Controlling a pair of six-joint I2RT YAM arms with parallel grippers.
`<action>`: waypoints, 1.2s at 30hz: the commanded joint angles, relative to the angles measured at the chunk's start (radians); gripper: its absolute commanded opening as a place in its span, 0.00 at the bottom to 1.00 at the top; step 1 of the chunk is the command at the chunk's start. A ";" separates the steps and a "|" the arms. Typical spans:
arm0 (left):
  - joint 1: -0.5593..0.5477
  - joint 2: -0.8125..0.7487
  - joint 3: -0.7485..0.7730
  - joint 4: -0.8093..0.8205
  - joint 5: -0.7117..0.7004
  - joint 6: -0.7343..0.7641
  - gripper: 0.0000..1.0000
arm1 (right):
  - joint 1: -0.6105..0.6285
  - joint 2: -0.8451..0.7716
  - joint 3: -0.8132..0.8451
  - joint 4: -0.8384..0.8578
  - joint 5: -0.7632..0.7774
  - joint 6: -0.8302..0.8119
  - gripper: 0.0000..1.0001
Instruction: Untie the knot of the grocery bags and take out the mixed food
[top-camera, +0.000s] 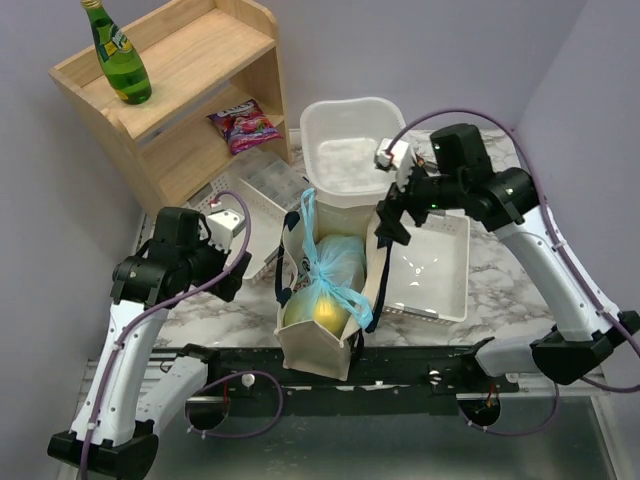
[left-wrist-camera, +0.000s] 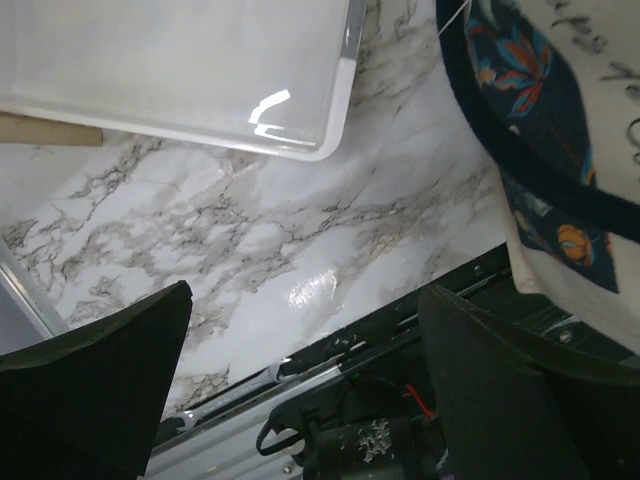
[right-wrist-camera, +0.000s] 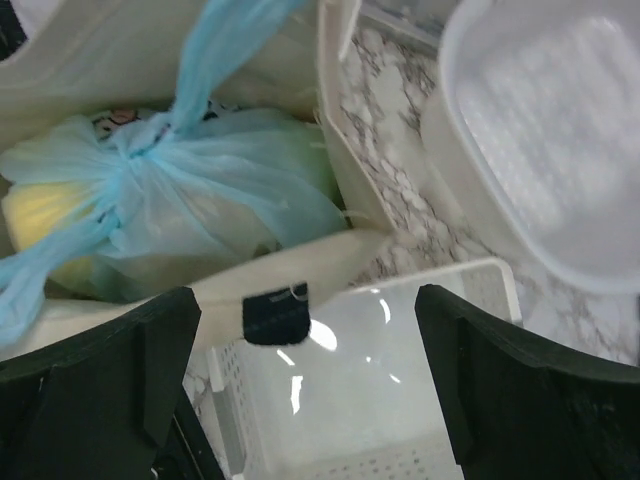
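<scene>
The light-blue plastic bag sits tied inside the beige canvas tote at the table's front centre. Its knot is a blue bunch on top, with loop handles trailing far and near. The right wrist view shows the knot and the bag too. Yellow food shows through the plastic; the other food is hidden. My right gripper is open and empty, above the tote's right rim and beside the bag. My left gripper is open and empty, left of the tote, over the marble.
A white perforated basket stands right of the tote and a white tub behind it. A clear tray lies at the left. The wooden shelf at the back left holds a green bottle and a purple packet.
</scene>
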 joint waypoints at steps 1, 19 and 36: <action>0.004 -0.059 0.048 0.050 0.083 -0.116 0.99 | 0.186 0.083 0.129 -0.029 0.111 -0.033 1.00; 0.015 -0.167 0.030 0.098 0.182 -0.259 0.98 | 0.546 0.230 -0.194 0.273 0.268 -0.086 1.00; 0.014 -0.251 0.058 0.226 0.518 0.019 0.98 | 0.534 0.141 -0.133 0.319 0.225 0.016 0.01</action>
